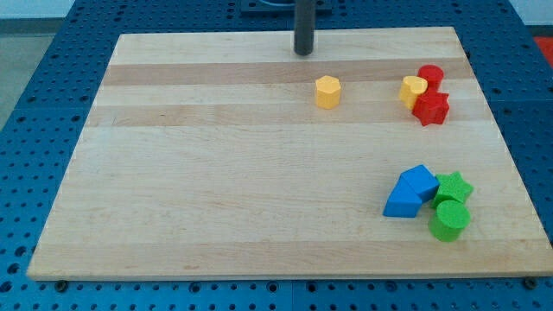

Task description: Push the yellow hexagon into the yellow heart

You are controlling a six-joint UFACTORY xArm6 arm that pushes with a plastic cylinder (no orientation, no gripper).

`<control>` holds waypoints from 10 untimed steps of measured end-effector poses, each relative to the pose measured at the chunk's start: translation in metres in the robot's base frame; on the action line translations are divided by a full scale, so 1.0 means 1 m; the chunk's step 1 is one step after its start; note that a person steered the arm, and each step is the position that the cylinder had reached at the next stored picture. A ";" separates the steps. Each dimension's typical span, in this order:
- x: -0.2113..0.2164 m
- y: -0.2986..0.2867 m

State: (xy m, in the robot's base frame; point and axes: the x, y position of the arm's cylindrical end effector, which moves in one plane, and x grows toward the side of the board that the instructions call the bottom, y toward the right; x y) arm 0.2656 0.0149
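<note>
The yellow hexagon (327, 92) sits on the wooden board near the view's top, right of centre. The yellow heart (412, 90) lies further to the view's right, apart from the hexagon, touching a red cylinder (430, 77) and a red star (430, 108). My tip (303, 52) is the lower end of the dark rod near the board's top edge, a little above and left of the hexagon, not touching it.
A blue cube (421, 181) and a blue triangle (402, 202) sit at the lower right, beside a green star (454, 187) and a green cylinder (449, 219). The board (216, 173) rests on a blue perforated table.
</note>
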 end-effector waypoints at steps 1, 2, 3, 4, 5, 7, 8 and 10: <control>0.065 -0.009; 0.095 0.002; 0.109 0.022; 0.118 0.044; 0.116 0.071; 0.115 0.083; 0.123 0.068; 0.097 0.012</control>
State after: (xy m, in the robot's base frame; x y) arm 0.3625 0.0270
